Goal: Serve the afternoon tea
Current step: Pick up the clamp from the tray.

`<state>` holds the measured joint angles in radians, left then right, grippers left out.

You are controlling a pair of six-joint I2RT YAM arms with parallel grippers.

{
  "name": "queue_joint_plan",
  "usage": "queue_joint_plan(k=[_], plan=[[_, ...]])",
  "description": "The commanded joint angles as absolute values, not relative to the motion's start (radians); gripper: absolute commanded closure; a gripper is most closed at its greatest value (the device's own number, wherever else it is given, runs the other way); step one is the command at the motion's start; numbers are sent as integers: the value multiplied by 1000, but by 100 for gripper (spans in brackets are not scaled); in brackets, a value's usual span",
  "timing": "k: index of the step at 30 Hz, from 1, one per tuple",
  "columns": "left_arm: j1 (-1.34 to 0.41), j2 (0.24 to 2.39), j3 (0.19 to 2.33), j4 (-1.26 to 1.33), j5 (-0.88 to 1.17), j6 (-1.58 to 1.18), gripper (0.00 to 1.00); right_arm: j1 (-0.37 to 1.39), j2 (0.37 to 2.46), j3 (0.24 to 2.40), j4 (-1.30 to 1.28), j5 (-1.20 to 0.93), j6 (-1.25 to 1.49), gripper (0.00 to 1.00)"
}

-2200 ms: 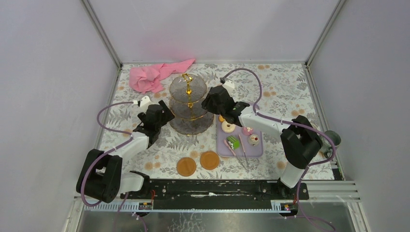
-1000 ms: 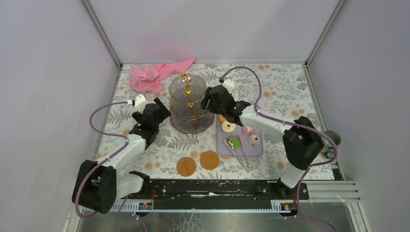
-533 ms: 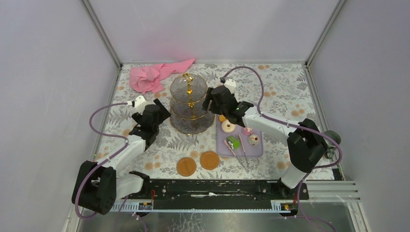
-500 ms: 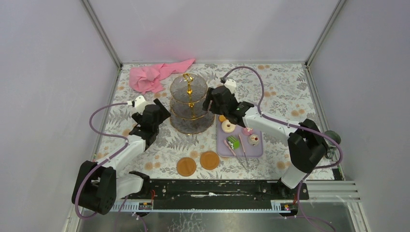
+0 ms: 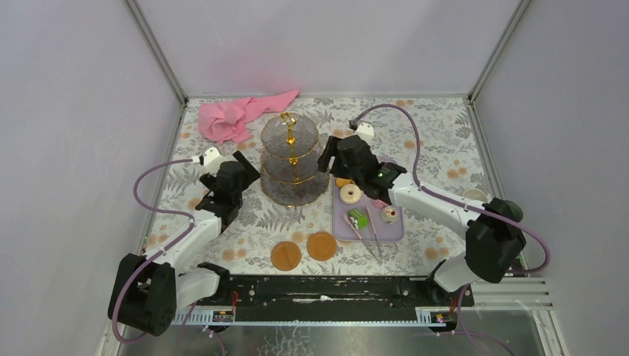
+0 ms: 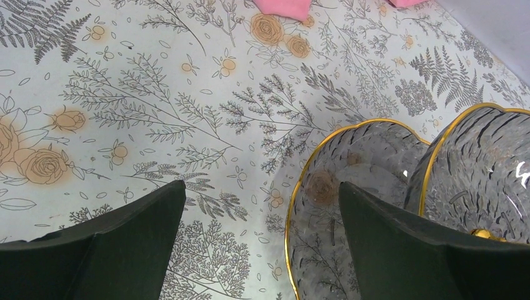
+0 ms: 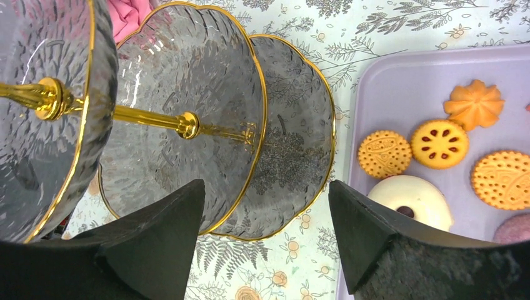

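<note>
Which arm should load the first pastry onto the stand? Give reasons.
Right. The right end effector, open, hangs between the glass stand and the lilac tray of pastries; the left end effector, also open, is across the stand from them.

Lab test booth: plain grey panel walls (image 5: 67, 111), metal frame posts (image 5: 156, 52), floral-print tabletop (image 5: 445, 119).

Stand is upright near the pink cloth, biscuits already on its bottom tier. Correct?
No. The stand is bare; the biscuits lie on the lilac tray beside it, as the right wrist view shows. The stand is indeed upright near the pink cloth.
</note>
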<state>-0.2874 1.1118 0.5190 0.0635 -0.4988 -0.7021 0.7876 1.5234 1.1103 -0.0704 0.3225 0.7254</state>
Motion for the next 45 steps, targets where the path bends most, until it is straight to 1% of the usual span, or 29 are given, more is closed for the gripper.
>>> queue_joint_plan(k=[1,8,17,21,26,33,45], plan=[[-293,1084,501,63,-539,-716,0,797,1444,1078,-71,351,681,20],[-293,1086,496,69,-540,-730,0,812,1337,1013,-122,405,576,20],[-293,1079,490,76,-537,-742,0,870,1156,917,-294,498,468,21],[-293,1083,490,83,-535,-744,0,903,1090,863,-407,526,472,21],[-293,1097,490,93,-526,-751,0,928,1005,780,-455,505,523,21],[-293,1099,489,95,-524,-750,0,956,974,712,-482,456,577,17],[-293,1097,487,96,-529,-747,0,1014,1017,631,-481,440,638,15]])
